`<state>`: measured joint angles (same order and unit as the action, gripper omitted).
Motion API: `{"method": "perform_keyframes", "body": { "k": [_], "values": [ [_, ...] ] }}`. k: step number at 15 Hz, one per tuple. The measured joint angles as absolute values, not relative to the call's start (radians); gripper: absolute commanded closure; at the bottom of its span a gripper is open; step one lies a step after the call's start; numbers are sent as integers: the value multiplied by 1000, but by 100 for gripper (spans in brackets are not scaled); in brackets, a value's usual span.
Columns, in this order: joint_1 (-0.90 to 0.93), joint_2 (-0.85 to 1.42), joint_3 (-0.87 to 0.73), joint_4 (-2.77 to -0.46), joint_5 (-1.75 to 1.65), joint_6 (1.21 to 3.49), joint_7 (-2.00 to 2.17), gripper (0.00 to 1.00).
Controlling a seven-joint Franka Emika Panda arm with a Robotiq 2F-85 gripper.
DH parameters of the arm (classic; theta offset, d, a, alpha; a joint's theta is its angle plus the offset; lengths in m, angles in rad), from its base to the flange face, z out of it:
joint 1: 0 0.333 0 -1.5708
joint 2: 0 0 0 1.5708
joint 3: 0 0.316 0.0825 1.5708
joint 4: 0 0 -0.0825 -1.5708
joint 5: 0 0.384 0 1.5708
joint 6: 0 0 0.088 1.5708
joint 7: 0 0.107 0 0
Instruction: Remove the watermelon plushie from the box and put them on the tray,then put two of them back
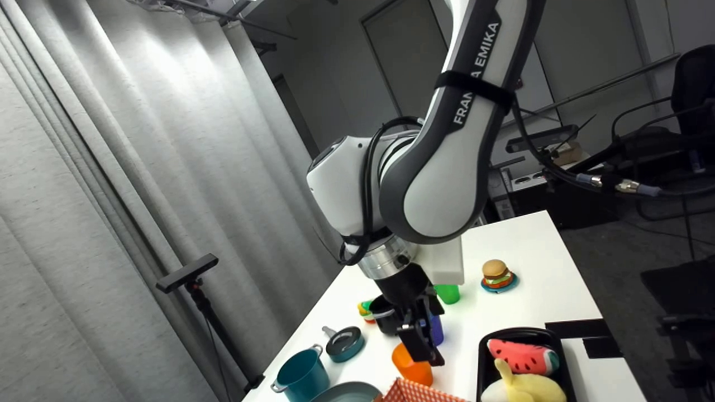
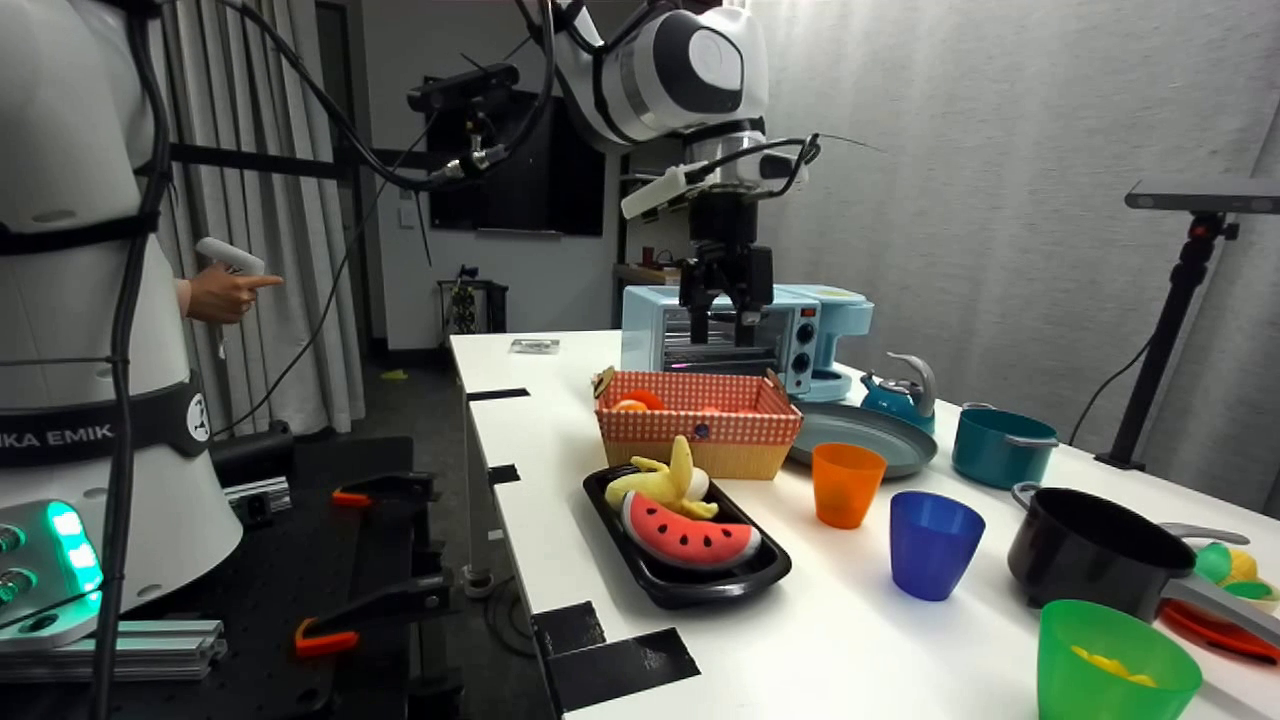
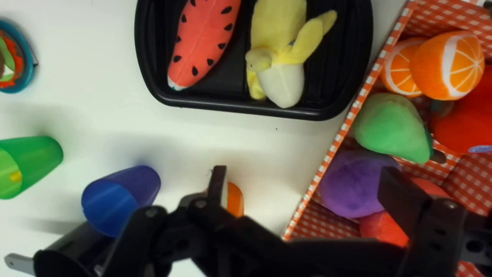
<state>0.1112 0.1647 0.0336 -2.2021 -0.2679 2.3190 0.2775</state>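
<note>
The white tabletop (image 2: pixel 820 650) carries toys and kitchenware, with patches of black tape (image 2: pixel 625 670) along the edge facing the robot's base (image 2: pixel 180 520). Near that edge sits the tray (image 2: pixel 725 590). The watermelon (image 2: pixel 690 535) and the banana (image 2: pixel 650 487) lie in it; the wrist view shows a gap between the two.

Just beside the tray stands the box (image 2: pixel 650 455), lined in red-and-white check. Inside are orange toys (image 3: pixel 438 73), a green toy (image 3: pixel 390 125), a purple toy (image 3: pixel 351 184) and some red toys (image 3: pixel 469 119). The tool (image 2: pixel 721 318) hangs above the tabletop near the box, its fingers spread well apart; in the wrist view one finger shows over the box and the other partly covers the orange cup (image 2: pixel 845 485).

The blue cup (image 2: pixel 930 550) and the green cup (image 2: pixel 1100 680) continue in a loose row, all three upright. A black pot (image 2: pixel 1070 570) stands near them. Beyond the orange cup are a grey plate (image 2: pixel 905 445), a kettle (image 2: pixel 900 402), a teal pot (image 2: pixel 1000 450) and a pale blue oven (image 2: pixel 645 335). The burger (image 1: pixel 496 271) sits on a small blue dish (image 1: pixel 500 288).

A pale grey curtain (image 2: pixel 1000 120) hangs in folds behind a camera on a black stand (image 2: pixel 1180 310). A dark screen (image 2: pixel 560 190) is on the wall (image 2: pixel 570 280). A dark chair (image 1: pixel 692 89) shows in an exterior view. Past the base, a hand (image 2: pixel 225 295) holds a white controller (image 2: pixel 230 255).
</note>
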Motion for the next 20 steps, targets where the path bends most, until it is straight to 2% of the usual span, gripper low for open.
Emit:
{"method": "perform_keyframes", "body": {
  "k": [11, 20],
  "values": [
    [127, 340, 91, -2027, -264, 2319, 2, 0],
    [127, 394, 95, -1966, -241, 2312, -132, 0]
  ]
}}
